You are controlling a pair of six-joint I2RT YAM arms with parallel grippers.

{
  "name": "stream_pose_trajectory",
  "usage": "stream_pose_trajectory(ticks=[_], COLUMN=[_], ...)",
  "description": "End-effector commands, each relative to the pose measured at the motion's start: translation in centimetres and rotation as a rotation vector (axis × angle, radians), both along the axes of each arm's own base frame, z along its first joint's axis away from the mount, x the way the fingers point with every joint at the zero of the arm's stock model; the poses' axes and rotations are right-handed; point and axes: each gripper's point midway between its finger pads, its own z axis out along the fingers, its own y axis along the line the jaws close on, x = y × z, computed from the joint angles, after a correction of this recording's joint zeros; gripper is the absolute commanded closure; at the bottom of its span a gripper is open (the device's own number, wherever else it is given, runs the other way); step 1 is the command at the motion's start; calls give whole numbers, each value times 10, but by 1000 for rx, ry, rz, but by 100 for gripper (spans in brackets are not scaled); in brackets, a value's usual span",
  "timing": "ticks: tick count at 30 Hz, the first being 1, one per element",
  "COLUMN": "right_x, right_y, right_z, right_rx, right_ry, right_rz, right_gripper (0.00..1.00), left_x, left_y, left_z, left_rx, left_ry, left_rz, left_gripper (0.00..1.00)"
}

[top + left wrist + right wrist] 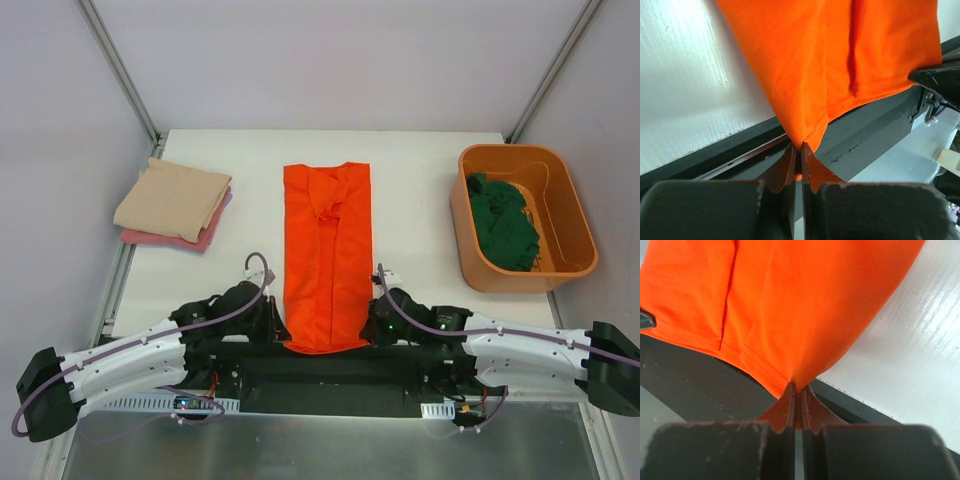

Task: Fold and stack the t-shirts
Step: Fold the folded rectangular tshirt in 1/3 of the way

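Observation:
A bright orange t-shirt [327,255] lies as a long narrow strip down the middle of the table, its hem hanging over the near edge. My left gripper [274,322] is shut on the shirt's near left hem corner [802,135]. My right gripper [372,322] is shut on the near right hem corner [790,375]. A folded beige shirt [172,198] lies on a folded pink one [178,238] at the far left. A dark green shirt [503,220] lies crumpled in the orange bin.
The rigid orange plastic bin [570,215] stands at the right side of the table. The table's dark front rail [715,150] runs just under both grippers. Metal frame posts [120,70] rise at the back corners.

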Motion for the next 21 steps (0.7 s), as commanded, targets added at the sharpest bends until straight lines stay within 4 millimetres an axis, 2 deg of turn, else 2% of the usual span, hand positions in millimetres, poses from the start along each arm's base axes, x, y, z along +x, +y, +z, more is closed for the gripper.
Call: stream_pose_trajectory(ticks=[1,6,9,11,14,18,21], right_x=[20,63,91,116,153,198,226], right_y=[6,4,8,6,7,13,16], right_z=[29,51,67,77,88,91,95], right_rx=[26,36,39,47,56,34,35], right_ry=[-104,-187,-241,-269,-299,-303,-298], right_rz=[-33,-125,-145,-189,-218,-235,-249], right_gripper=[99,99,99,99,99,99,99], left_x=[27,80,109,130,160,200,228], left_y=[-8,-6,-17,-21,-21,-18,-12], left_z=[33,60,75,83,91,98,94], left_rx=[-18,34,12,27,73,139,173], left_ry=[-130,-274,-302,-318,-348,-387,-374], left_rz=[46,194,208,209,236,291,331], left_gripper=[100,100,100,100,100,100,100])
